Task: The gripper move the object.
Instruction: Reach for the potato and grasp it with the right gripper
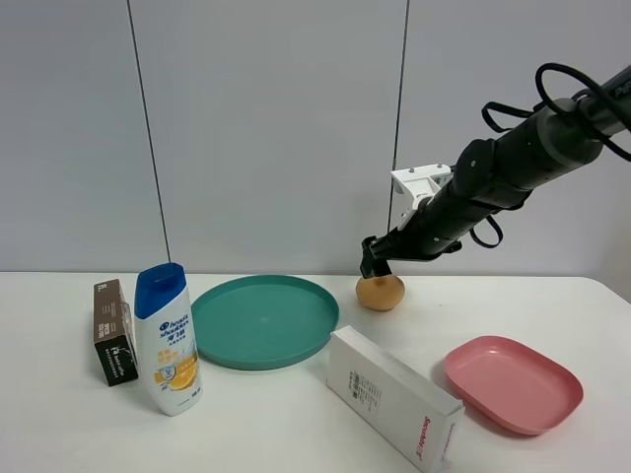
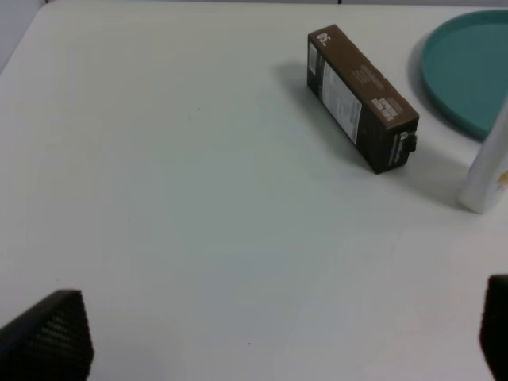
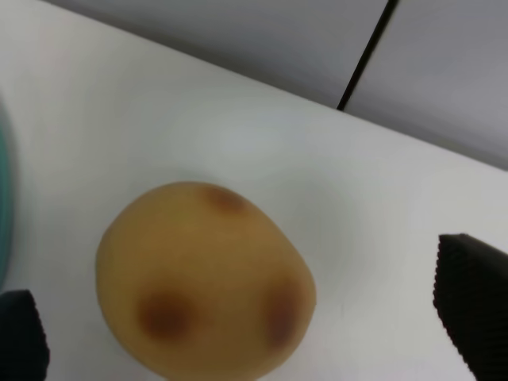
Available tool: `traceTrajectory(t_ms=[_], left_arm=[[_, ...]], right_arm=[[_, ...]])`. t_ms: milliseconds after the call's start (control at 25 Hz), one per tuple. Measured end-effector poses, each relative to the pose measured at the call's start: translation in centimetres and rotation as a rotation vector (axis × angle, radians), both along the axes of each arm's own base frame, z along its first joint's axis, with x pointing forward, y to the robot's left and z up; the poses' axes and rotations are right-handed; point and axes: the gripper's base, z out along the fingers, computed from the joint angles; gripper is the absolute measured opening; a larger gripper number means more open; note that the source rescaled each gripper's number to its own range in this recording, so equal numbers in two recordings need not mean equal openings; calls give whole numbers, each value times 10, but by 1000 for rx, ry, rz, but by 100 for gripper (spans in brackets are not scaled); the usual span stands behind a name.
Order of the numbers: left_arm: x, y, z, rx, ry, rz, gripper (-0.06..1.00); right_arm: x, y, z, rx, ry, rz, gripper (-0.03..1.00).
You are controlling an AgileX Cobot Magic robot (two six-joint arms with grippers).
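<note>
Now, right jaws gape wide above the round tan object [image 3: 205,279], brown-spotted.

A small round orange-tan fruit [image 1: 380,293] [image 3: 205,279], mottled with three darker brown dimples, is pictured sitting on the white table [image 1: 276,424] towards its far edge. A dark black claw gripper [image 1: 375,258] [image 3: 246,317], carried at the tip of the thick black right arm, is held low over the fruit. Its jaws are spread wide, one finger set to either side and neither touching.
</note>
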Motion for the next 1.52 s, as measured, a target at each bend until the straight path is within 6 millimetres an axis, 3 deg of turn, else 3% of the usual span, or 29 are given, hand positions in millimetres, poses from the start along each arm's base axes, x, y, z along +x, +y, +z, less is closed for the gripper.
traceTrajectory(t_ms=[480,1120,1520], left_arm=[[0,0,0,0,0,0,100],[0,0,0,0,0,0,100],[0,0,0,0,0,0,100]], right_arm=[[4,0,-40,-22,39,-13,100],[9,-1,-37,-18,-29,-34,100],[6,7,-37,-18,-30,-16,87]])
